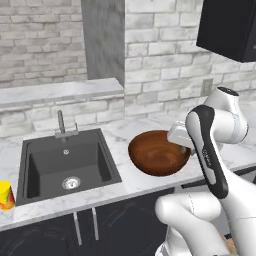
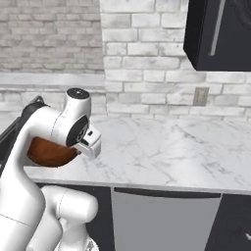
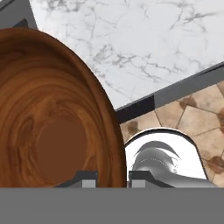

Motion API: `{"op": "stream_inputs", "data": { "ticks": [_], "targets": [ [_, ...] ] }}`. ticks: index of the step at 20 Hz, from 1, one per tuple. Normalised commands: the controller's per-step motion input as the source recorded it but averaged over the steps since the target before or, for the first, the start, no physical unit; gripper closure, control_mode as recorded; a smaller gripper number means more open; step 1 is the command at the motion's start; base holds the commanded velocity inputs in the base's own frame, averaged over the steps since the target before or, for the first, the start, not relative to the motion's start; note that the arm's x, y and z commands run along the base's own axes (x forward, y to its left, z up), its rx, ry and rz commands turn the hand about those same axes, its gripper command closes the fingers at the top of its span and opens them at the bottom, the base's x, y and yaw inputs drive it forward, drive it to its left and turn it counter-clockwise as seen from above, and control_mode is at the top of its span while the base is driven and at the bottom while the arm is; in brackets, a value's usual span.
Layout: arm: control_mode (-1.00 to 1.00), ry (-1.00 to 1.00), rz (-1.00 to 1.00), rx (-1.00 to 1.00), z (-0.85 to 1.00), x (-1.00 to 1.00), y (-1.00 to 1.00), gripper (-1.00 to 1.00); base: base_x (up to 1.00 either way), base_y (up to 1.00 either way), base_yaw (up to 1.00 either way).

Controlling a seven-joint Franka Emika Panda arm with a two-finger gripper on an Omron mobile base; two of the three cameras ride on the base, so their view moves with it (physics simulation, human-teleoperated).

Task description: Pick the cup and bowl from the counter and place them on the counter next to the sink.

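We are working over the marble counter (image 1: 125, 187) beside the sink (image 1: 65, 165). Our gripper (image 3: 111, 177) is clamping the wooden bowl (image 1: 157, 152) by its rim, tilted above the counter, unplaced. The cup (image 1: 6, 195) is already sitting left of the sink.

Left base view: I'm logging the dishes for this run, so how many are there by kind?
Bowls: 1, the brown bowl, pinched at its rim by the gripper and tilted just right of the sink.
Cups: 1, the yellow cup on the counter left of the sink.
Total: 2
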Motion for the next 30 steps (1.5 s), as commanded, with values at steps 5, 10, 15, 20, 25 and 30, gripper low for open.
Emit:
{"op": "stream_inputs", "data": {
  "ticks": [5, 10, 15, 20, 25, 30],
  "targets": [
    [1.0, 0.0, 0.0, 0.0, 0.0, 0.0, 0.0, 1.0, 0.52, 0.35, -0.12],
    [1.0, 0.0, 0.0, 0.0, 0.0, 0.0, 0.0, 1.0, 0.36, 0.0, -0.1],
    [1.0, 0.0, 0.0, 0.0, 0.0, 0.0, 0.0, 1.0, 0.06, 0.0, -0.03],
    [1.0, 0.0, 0.0, 0.0, 0.0, 0.0, 0.0, 1.0, 0.0, 0.0, 0.0],
    [1.0, 0.0, 0.0, 0.0, 0.0, 0.0, 0.0, 1.0, 0.0, 0.0, 0.0],
    [-1.0, 0.0, 0.0, 0.0, -0.01, 0.01, 0.0, 1.0, 0.0, 0.0, 0.0]
  ]
}}
